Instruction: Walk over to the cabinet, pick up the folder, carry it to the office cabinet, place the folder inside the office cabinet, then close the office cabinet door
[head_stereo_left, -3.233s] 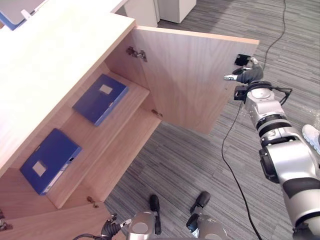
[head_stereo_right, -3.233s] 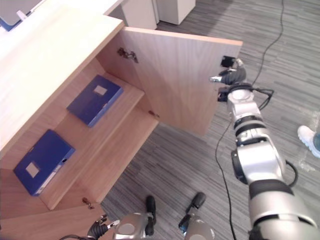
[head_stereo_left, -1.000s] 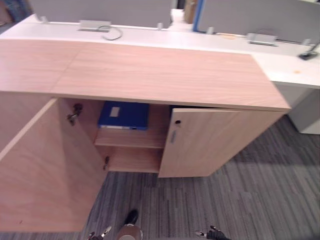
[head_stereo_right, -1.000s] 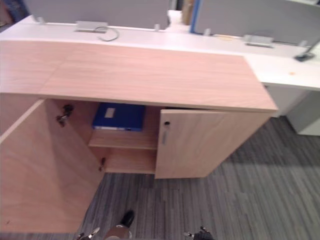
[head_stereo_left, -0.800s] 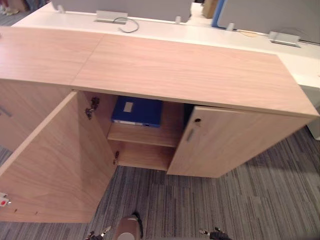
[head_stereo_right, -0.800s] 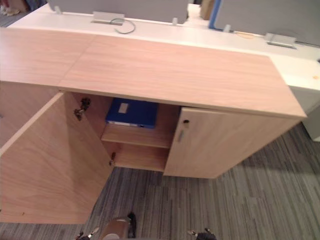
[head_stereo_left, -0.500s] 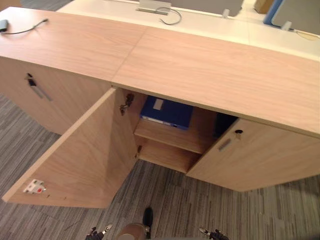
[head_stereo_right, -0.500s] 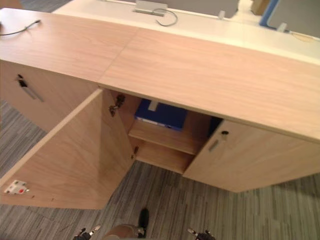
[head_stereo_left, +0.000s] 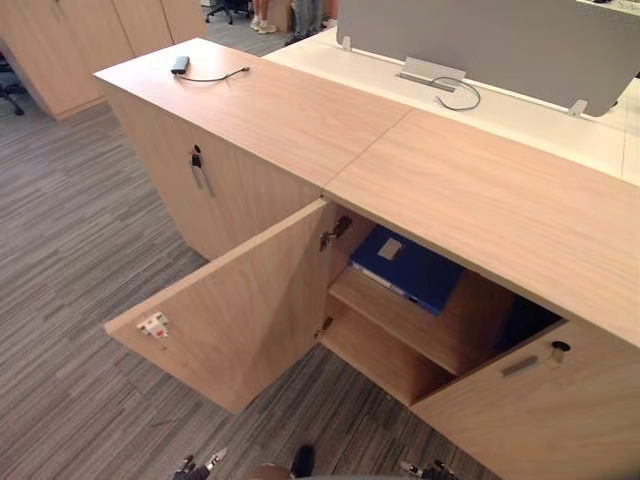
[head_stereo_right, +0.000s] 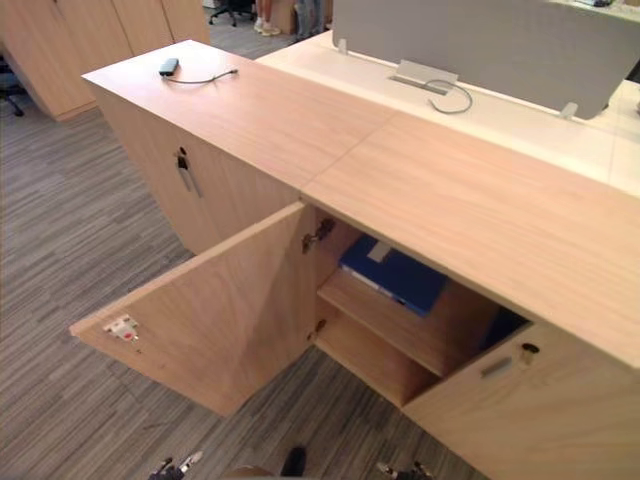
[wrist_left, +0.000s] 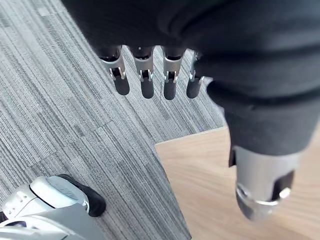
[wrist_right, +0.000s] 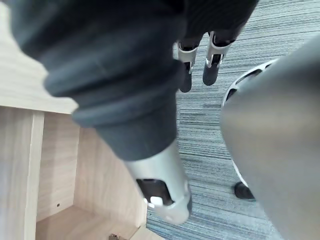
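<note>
My two robot hands, left (wrist_left: 146, 80) and right (wrist_right: 212, 65), hang over the carpet (wrist_left: 60, 115) with fingers loosely straight, holding nothing. Two blue folders lie flat on the upper shelf (head_stereo_left: 400, 315) of two inside the office cabinet (head_stereo_left: 480, 200). Of its two doors, the left door (head_stereo_left: 240, 320) is swung wide and the right door (head_stereo_left: 530, 410) is ajar.

**Bright, flat office light, and only the cabinet's insides go dark**

You're getting bright, even light from overhead in both head views. The cabinet top (head_stereo_left: 480, 200) carries a soft pale sheen, and the white desk (head_stereo_left: 520, 110) behind it is close to washed out. Shadows are soft. There's a faint one on the carpet (head_stereo_left: 70, 250) under the open door (head_stereo_left: 240, 320) and deeper shade inside. One blue folder (head_stereo_left: 410, 268) sits half lit in there, and the space behind the other door (head_stereo_left: 540, 420) goes almost black. In your wrist views the covers of the left hand (wrist_left: 146, 80) and right hand (wrist_right: 212, 65) read as near-black masses against well-lit carpet.
</note>
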